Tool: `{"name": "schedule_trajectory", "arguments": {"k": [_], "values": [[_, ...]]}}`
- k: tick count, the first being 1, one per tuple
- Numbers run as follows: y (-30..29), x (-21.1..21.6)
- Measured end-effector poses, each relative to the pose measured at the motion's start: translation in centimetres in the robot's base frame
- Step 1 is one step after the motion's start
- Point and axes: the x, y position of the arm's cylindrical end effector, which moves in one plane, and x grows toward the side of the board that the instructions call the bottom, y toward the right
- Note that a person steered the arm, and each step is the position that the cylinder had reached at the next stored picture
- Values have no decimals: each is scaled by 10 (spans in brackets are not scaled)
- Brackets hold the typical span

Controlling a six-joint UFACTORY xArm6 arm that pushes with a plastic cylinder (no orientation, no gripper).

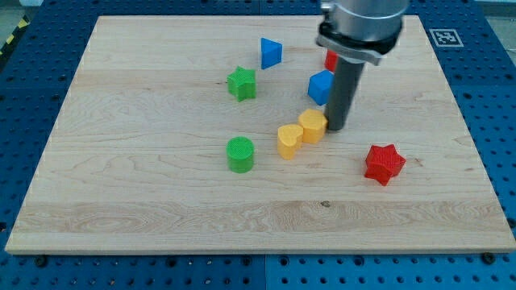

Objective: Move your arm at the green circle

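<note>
The green circle (239, 154) lies on the wooden board (145, 193) a little left of the middle. My tip (336, 129) is to its right, right beside a yellow hexagon block (312, 126). A yellow heart-like block (289, 140) sits between the hexagon and the green circle. The tip is well apart from the green circle.
A green star (241, 83) is above the green circle. A blue triangle (271, 53) is near the top. A blue block (321, 86) sits just left of the rod. A red block (330, 60) is partly hidden behind the arm. A red star (384, 163) lies lower right.
</note>
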Motion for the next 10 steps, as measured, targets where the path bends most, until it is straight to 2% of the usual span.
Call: {"name": "schedule_trajectory", "arguments": {"k": [1,2,4,5,6,7,8,10], "values": [[-37,0],[-40,0],[-30,35],[-30,37],[-5,33],[-8,1],[-37,-24],[-44,-86]]}}
